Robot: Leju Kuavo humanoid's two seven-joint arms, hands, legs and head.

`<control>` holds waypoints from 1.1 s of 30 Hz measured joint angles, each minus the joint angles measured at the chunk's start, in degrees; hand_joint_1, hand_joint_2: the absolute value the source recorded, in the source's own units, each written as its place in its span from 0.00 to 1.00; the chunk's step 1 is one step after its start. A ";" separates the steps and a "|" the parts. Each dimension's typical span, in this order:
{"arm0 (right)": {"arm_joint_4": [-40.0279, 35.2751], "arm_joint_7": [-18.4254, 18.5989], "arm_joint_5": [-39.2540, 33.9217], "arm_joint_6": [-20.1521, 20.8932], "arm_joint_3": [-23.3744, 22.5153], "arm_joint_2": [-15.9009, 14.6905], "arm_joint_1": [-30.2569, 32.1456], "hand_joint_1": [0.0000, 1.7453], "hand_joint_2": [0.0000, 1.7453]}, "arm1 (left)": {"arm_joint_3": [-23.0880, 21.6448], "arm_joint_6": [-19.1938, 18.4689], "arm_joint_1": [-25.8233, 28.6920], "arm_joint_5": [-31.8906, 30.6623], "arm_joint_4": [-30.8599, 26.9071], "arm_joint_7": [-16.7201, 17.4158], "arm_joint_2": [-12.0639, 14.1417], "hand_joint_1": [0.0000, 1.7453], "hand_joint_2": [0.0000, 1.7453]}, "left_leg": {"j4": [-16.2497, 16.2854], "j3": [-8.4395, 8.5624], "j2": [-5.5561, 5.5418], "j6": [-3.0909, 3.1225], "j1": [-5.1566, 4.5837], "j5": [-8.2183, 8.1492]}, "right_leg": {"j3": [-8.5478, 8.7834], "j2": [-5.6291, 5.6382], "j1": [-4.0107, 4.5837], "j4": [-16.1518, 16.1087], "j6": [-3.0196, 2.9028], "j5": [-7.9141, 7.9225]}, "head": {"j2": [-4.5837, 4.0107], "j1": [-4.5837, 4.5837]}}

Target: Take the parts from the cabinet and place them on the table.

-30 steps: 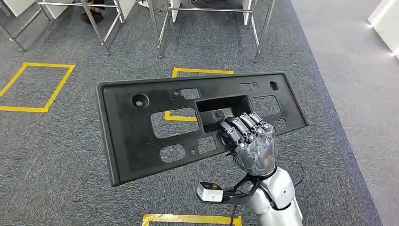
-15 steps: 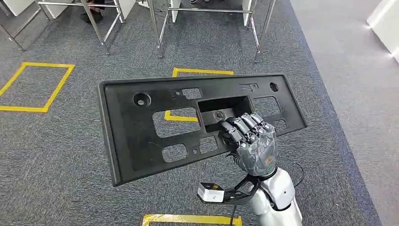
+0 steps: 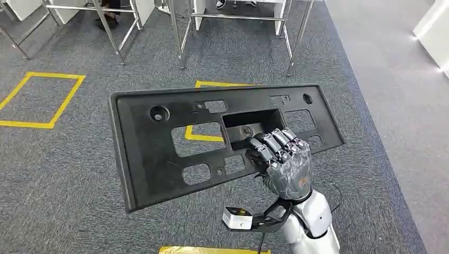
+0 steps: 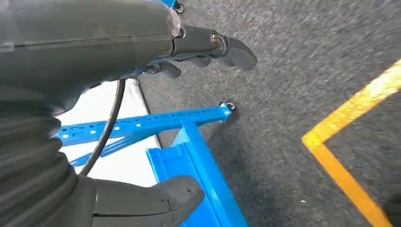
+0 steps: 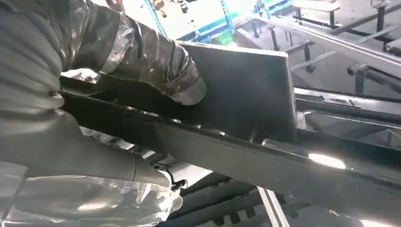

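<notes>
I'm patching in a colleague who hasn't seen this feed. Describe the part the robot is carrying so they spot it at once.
Start from the grey carpet marked with yellow tape squares. Above it, mid-picture in the head view, the right hand holds up a long black plastic panel, gripping the edge of its central recess. Nothing else near is flat, black and pierced with rectangular cutouts and round holes.

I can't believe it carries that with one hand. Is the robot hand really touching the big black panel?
Touching. In the head view the right robot hand curls its fingers over the edge of the black panel's central opening, holding it above the carpet.
</notes>
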 joint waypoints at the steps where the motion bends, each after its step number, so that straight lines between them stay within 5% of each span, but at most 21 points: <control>1: -0.07 -0.04 -0.02 0.00 0.00 0.02 -0.04 1.00 1.00 | 0.00 0.02 -0.06 -0.04 0.00 -0.04 -0.02 0.00 1.00 | -0.07 -0.20 0.04 -0.60 -0.33 -0.35 | 0.07 -0.22 0.28 -0.25 -1.60 -0.20 | 0.00 -0.07; 4: -0.09 0.09 -0.04 0.00 -0.04 0.07 0.03 1.00 1.00 | 0.00 -1.75 -0.31 -0.66 0.00 0.96 -0.07 0.00 1.00 | 0.25 1.28 0.35 -1.82 -0.08 -0.70 | 0.85 0.74 0.33 0.03 -3.74 -0.37 | 0.00 -0.09; 5: -0.11 0.09 -0.02 0.00 -0.09 0.18 -0.04 1.00 1.00 | 0.02 -2.63 -0.74 -0.94 -0.02 1.49 -0.09 0.00 1.00 | 1.93 0.36 -0.46 -1.82 0.18 -0.91 | 1.50 0.76 0.31 -0.36 -4.18 -0.58 | 0.00 -0.09; 7: -0.09 0.09 -0.02 0.00 -0.11 0.37 -0.56 1.00 1.00 | 0.02 -3.56 -1.35 -1.14 -0.02 2.03 0.00 0.00 1.00 | 10.32 -4.66 -1.69 -1.44 -0.11 -2.59 | 2.36 0.92 0.63 -0.47 -5.11 -1.24 | 0.00 -0.11; 9: 0.00 0.07 0.00 0.00 -0.11 0.50 -0.54 1.00 1.00 | 0.02 -4.00 -1.50 -1.18 0.00 2.40 0.15 0.00 1.00 | 18.16 -10.47 -2.08 -1.07 -0.68 -6.55 | 3.16 1.52 1.26 -0.44 -5.73 -2.08 | 0.00 -0.11; 10: 0.04 0.04 0.02 0.00 -0.11 0.50 -0.54 1.00 1.00 | 0.02 -4.11 -1.49 -1.18 0.00 2.51 0.22 0.00 1.00 | 19.42 -12.07 -2.11 -0.68 -0.92 -7.19 | 3.65 1.86 1.59 -0.44 -5.86 -2.49 | -0.02 -0.13; 12: 0.07 0.07 0.02 0.00 -0.11 0.52 -0.54 1.00 1.00 | 0.00 -4.09 -1.45 -1.22 0.00 2.69 0.24 0.00 1.00 | 15.60 -12.49 -2.18 0.51 -1.69 -4.43 | 5.26 2.48 2.31 -0.45 -6.09 -3.58 | 0.00 -0.11; 14: 0.07 0.07 0.04 0.00 -0.13 0.68 -0.56 1.00 1.00 | 0.00 -4.04 -1.50 -1.22 0.00 2.71 0.39 0.00 1.00 | 6.92 -10.61 -2.45 2.59 -2.91 3.09 | 7.07 2.68 2.97 -0.55 -6.22 -4.80 | 0.00 -0.11; 15: 0.11 0.04 0.02 0.00 -0.13 0.70 -0.62 1.00 1.00 | 0.02 -4.04 -1.37 -1.22 0.07 2.71 0.81 0.00 1.00 | 3.92 -10.41 -2.79 3.65 -3.53 6.51 | 7.40 2.70 3.06 -0.41 -6.15 -5.24 | -0.02 -0.09; 16: 0.22 -0.02 0.09 0.00 -0.13 0.72 -0.57 1.00 1.00 | 0.02 -4.09 -1.63 -1.22 0.04 2.73 0.79 0.00 1.00 | 3.63 -10.26 -2.85 3.47 -3.65 4.65 | 7.46 3.13 3.15 -0.57 -5.71 -5.65 | 0.00 -0.13; 20: 0.17 0.00 0.04 -0.02 -0.13 0.83 -0.76 1.00 1.00 | 0.00 -3.96 -1.77 -1.31 0.00 2.73 0.41 0.00 1.00 | 1.24 -7.53 -2.75 3.48 -3.03 5.39 | 7.83 2.84 3.19 0.64 -4.71 -5.48 | 0.00 -0.15; 21: 0.20 0.00 0.07 0.00 -0.13 0.83 -0.83 1.00 1.00 | 0.00 -3.96 -1.86 -1.35 0.02 2.73 0.59 0.00 1.00 | 0.80 -6.60 -2.68 3.67 -2.89 5.12 | 6.70 2.50 3.13 3.37 -4.28 -5.60 | 0.00 -0.06; 25: 0.33 0.00 0.04 0.00 -0.13 0.83 -0.88 1.00 1.00 | 0.00 -3.93 -1.85 -1.36 0.02 2.75 0.59 0.00 1.00 | 0.60 -4.89 -2.71 3.37 -2.62 3.38 | -3.01 1.85 1.32 15.98 -2.35 -11.55 | 0.00 -0.11; 27: 0.44 0.00 0.02 0.00 -0.13 0.83 -0.88 1.00 1.00 | 0.00 -4.00 -1.70 -1.38 0.02 2.75 0.59 0.00 1.00 | 0.61 -3.36 -2.72 2.96 -2.34 2.20 | -3.35 1.59 0.71 12.51 -1.69 -8.05 | 0.00 -0.09; 30: 0.50 0.00 0.02 0.00 -0.13 0.81 -0.88 1.00 1.00 | 0.00 -3.98 -1.64 -1.42 0.02 2.75 0.37 0.00 1.00 | 0.51 -1.25 -2.66 1.85 -1.98 0.16 | 0.38 0.65 0.31 -0.15 -1.65 1.83 | 0.00 -0.07; 33: 0.63 -0.02 0.02 0.02 -0.18 0.83 -0.88 1.00 1.00 | 0.00 -3.98 -1.94 -1.44 0.02 2.71 0.37 0.00 1.00 | 0.23 -0.77 -2.33 0.70 -2.08 -0.23 | -0.28 0.77 1.26 -0.63 -3.46 0.98 | -0.02 -0.09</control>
